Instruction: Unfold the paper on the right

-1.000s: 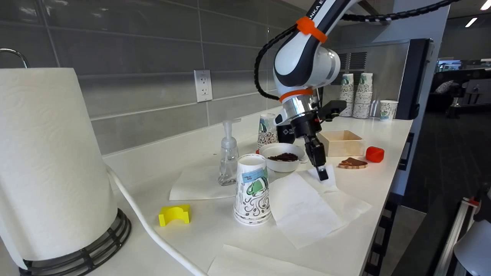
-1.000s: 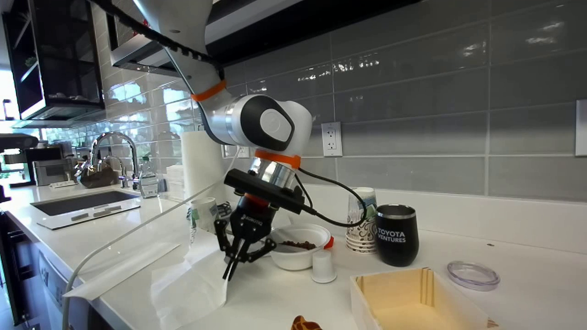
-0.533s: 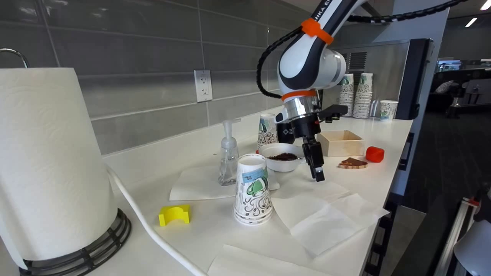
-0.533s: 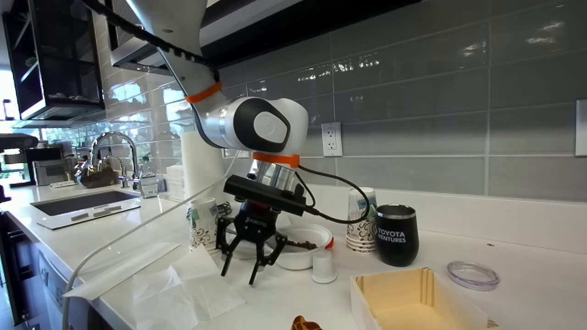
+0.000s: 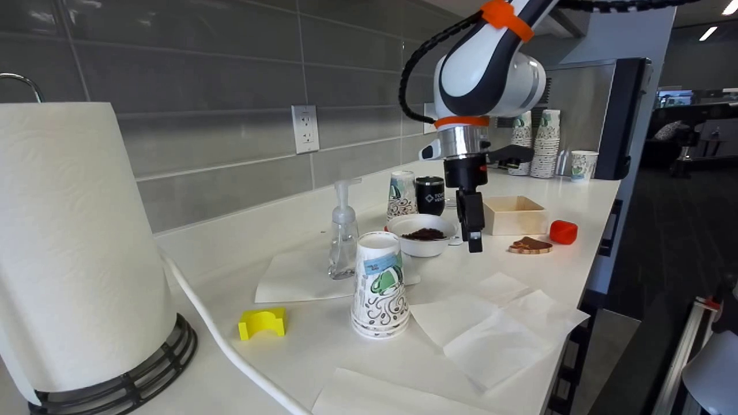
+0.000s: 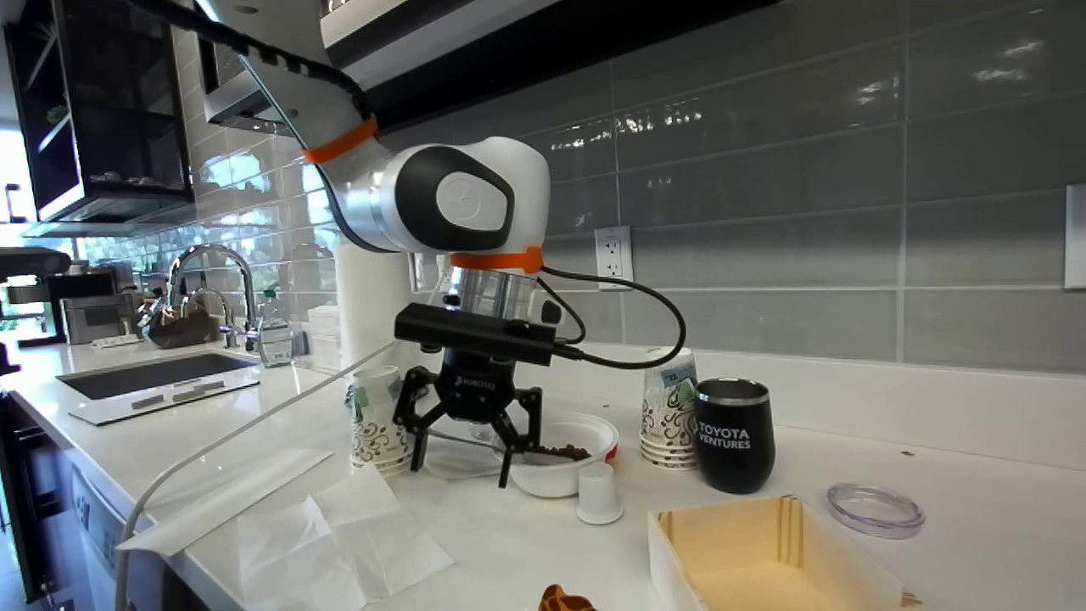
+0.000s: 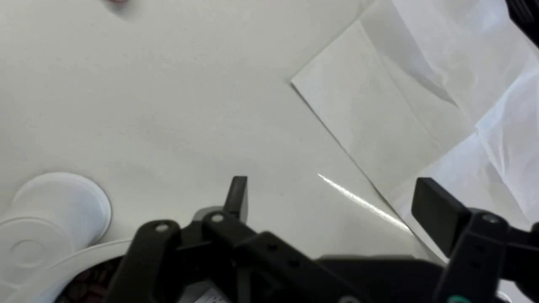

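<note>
The white, creased paper (image 5: 507, 331) lies on the counter to the right of the cup stack; in an exterior view its lower right edge reaches the counter's edge. One layer lies flat while a crumpled flap (image 6: 293, 552) rests over part of it. In the wrist view the paper (image 7: 391, 122) fills the upper right, with a straight corner pointing left. My gripper (image 6: 460, 473) hangs above the counter, apart from the paper. Its jaws are spread wide with nothing between them, and the right finger (image 7: 438, 210) overlaps the paper's edge in the wrist view.
Close by are a white bowl (image 5: 424, 245) of dark bits, a small white cup (image 6: 599, 492) and an upturned cup stack (image 5: 379, 288). A soap bottle (image 5: 343, 236) stands behind on another sheet (image 5: 288, 282). A wooden box (image 6: 764, 543), a toy slice (image 5: 529, 246) and a red piece (image 5: 563, 231) lie beyond.
My gripper has let go of the paper's raised corner, opened wide and risen. The paper has settled down and its flap has shifted toward the counter's front edge.
</note>
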Controlling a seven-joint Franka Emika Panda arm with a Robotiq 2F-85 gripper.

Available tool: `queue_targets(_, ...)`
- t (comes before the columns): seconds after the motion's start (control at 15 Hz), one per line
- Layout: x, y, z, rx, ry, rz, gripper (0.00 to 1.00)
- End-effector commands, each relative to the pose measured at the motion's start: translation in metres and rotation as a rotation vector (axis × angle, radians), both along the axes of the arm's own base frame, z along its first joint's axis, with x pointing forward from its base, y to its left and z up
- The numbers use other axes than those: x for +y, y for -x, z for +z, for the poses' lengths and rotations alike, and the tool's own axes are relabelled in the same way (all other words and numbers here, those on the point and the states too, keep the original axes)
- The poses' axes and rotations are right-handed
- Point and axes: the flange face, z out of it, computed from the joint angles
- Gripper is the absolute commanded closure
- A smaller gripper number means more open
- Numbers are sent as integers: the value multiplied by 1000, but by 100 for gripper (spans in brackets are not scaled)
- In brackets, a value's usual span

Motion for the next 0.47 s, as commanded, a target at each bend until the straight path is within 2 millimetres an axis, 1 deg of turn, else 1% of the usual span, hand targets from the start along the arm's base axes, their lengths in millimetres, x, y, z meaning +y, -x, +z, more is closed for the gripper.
queue_targets(0.0,-3,20,21,-42,21,-57,0)
queue_targets(0.4,-3,33,38,-38,43,-109,0)
